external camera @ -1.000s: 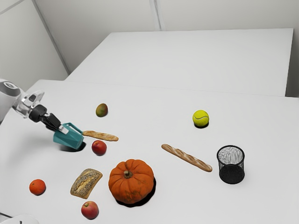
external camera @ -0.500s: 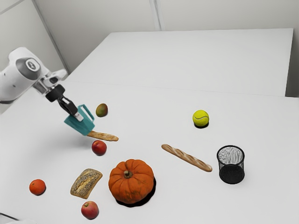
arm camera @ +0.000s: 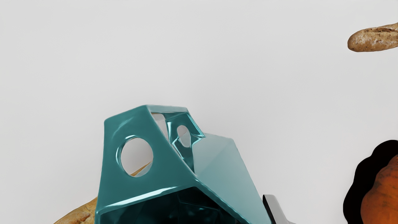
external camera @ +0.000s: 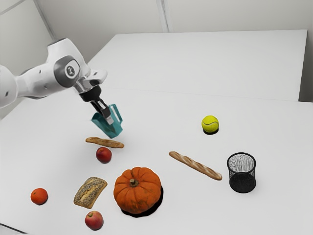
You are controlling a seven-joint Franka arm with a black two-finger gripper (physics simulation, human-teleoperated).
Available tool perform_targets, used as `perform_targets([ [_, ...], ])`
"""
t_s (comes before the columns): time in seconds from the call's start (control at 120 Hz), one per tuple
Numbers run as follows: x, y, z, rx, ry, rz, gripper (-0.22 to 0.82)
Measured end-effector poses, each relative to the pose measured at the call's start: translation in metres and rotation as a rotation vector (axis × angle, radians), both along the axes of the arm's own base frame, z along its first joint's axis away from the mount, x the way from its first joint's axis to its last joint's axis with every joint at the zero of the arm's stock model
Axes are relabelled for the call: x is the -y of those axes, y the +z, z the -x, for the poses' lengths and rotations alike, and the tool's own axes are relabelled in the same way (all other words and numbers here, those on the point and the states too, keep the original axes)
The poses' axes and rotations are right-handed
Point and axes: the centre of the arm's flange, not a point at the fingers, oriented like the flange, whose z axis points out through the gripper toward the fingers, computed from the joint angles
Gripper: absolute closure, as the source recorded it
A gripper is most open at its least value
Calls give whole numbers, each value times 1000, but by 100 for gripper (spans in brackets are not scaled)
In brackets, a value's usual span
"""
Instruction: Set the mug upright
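Gripped by my gripper [external camera: 108,118], the teal mug [external camera: 106,128] hangs above the table, tilted, with its handle toward the exterior view's right. From the wrist view, the mug [arm camera: 146,186] shows its dark opening near the bottom edge and its handle with a round hole. My gripper [arm camera: 199,217] is around the mug there, one fingertip [arm camera: 274,207] against its side; the other is hidden by the mug.
A small baguette [external camera: 104,142] and a red apple [external camera: 103,154] lie just below the mug in the exterior view. Farther off are the pumpkin [external camera: 137,190], seeded bread [external camera: 90,192], a long baguette [external camera: 195,165], tennis ball [external camera: 210,123] and black mesh cup [external camera: 242,172].
The hand has lifted the mug off the table and carried it toward the exterior view's right. The mango is now hidden behind the mug and gripper.
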Motion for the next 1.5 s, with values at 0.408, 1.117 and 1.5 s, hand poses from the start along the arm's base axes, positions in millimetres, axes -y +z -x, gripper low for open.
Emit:
perform_targets([
  [0.408,85,-15,3,2,4,-116,76],
  [1.117,154,-51,21,-5,118,-254,76],
  [1.5,160,-62,23,-28,202,-256,59],
])
